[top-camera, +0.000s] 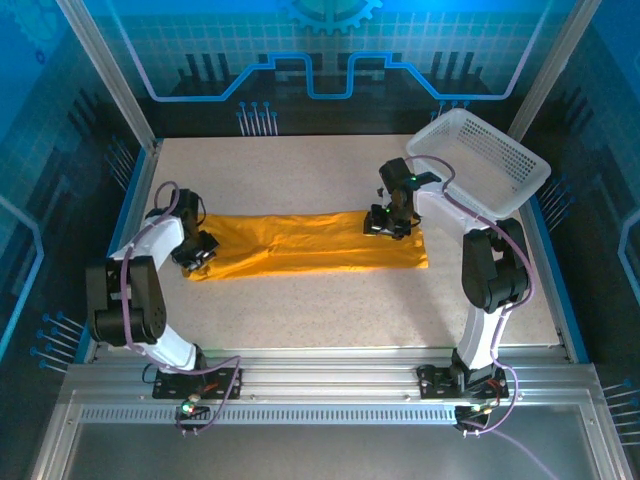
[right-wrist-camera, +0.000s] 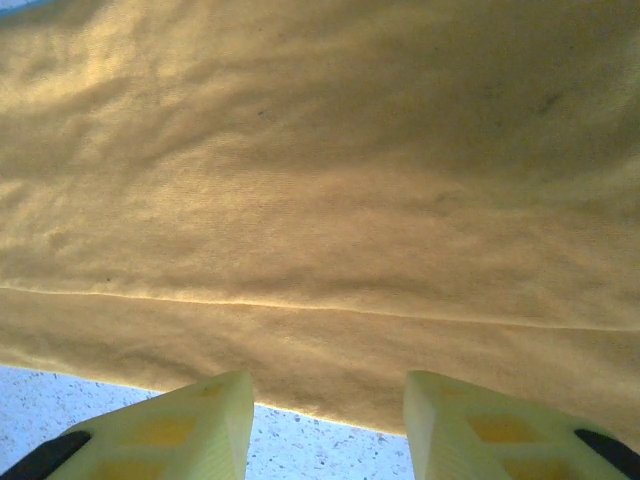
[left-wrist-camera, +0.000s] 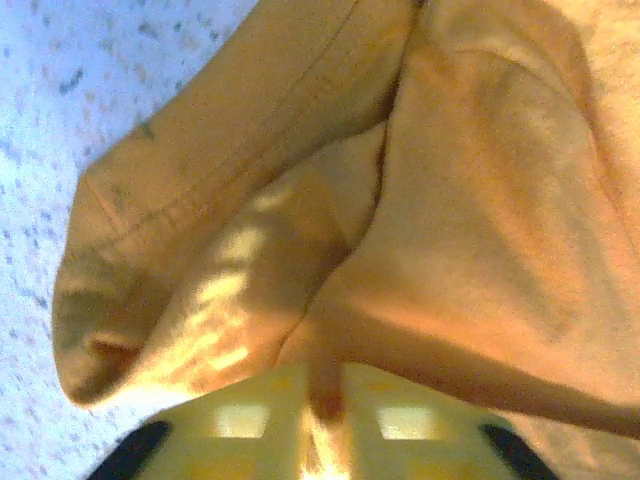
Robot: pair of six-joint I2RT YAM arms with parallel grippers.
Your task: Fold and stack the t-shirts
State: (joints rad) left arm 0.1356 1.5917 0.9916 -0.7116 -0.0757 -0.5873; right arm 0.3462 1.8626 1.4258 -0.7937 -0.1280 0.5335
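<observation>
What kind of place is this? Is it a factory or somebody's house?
Most likely a robot lab's test booth, not a house: a left arm and right arm bolted to a metal rail, blue panel walls round the speckled table, and an orange-yellow t-shirt laid out.

No legible text or labels, apparently

t-shirt (top-camera: 310, 245): soft matt cloth | table (top-camera: 330, 310): speckled matt | basket (top-camera: 492, 150): white plastic mesh

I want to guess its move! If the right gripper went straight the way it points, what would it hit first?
Probably the orange t-shirt; the right gripper aims open fingers at its cloth, though depth is unclear.
</observation>
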